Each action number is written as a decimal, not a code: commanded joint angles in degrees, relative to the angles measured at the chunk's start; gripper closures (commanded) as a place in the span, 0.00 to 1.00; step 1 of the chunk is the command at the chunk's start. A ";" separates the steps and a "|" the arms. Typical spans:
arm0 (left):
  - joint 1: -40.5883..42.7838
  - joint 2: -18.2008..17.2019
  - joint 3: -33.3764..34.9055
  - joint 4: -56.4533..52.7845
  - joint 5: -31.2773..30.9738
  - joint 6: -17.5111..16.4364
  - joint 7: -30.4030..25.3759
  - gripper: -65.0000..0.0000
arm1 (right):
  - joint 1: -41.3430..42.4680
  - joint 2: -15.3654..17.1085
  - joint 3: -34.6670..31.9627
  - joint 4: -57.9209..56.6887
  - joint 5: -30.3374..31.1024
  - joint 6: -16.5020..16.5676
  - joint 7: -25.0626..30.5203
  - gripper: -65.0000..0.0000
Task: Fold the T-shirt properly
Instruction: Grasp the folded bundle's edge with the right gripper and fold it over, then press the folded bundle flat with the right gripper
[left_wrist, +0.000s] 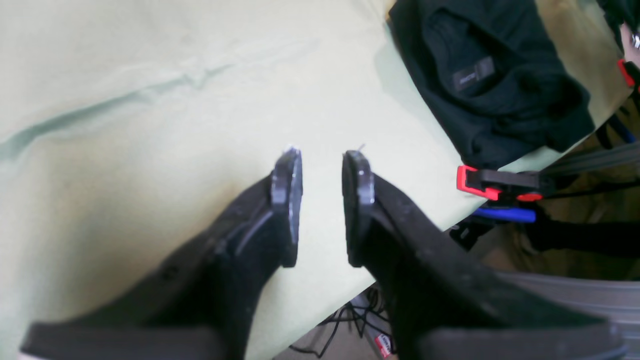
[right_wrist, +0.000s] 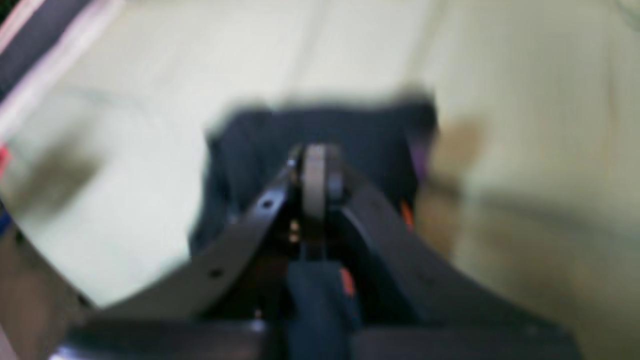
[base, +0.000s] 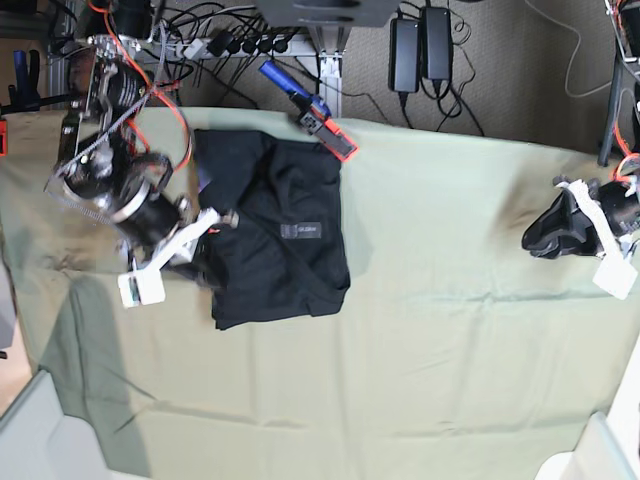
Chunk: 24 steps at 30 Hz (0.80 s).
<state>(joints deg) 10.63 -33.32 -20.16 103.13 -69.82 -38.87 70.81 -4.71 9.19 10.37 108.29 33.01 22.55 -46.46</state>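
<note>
your right gripper (right_wrist: 316, 167) sits at the left of the base view, well above the left edge of the t-shirt (base: 275, 225). its wrist camera is blurred, but the two fingertips meet with no gap, so its jaws are fully closed. dark cloth lies right under and beyond the tips, with a bit of purple and orange print off to their right; you cannot tell from the blur whether any fabric is pinched between them.

the t-shirt lies in a rough folded rectangle on the pale green sheet (base: 450, 300), a small label patch (left_wrist: 472, 75) facing up, and its far edge reaches close to the red and black clamp (base: 325, 125) at the table's back edge.

your left gripper (left_wrist: 322, 200) is at the right of the base view, well apart from the t-shirt, hovering over bare sheet near the table edge. its fingers stand partly apart with a clear gap and nothing between them. from this gripper, the shirt lies ahead and to the right, by the same red clamp (left_wrist: 487, 182) on the edge.
</note>
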 joint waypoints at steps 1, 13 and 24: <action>-0.59 -1.11 -0.44 0.96 -1.14 -1.13 -0.90 0.78 | -0.39 0.55 0.04 0.98 1.99 4.79 1.38 1.00; -0.61 -1.11 -0.44 0.96 -2.40 -1.13 -0.90 0.78 | -6.45 0.09 -13.42 0.87 3.32 4.83 1.84 1.00; -0.61 -1.11 -0.44 0.98 -2.67 -1.13 -0.90 0.88 | -2.14 -7.37 -21.33 1.20 3.65 4.83 4.68 1.00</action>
<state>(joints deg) 10.63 -33.32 -20.16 103.13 -71.22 -38.87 70.89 -7.70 2.00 -11.22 108.29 35.81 22.55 -43.38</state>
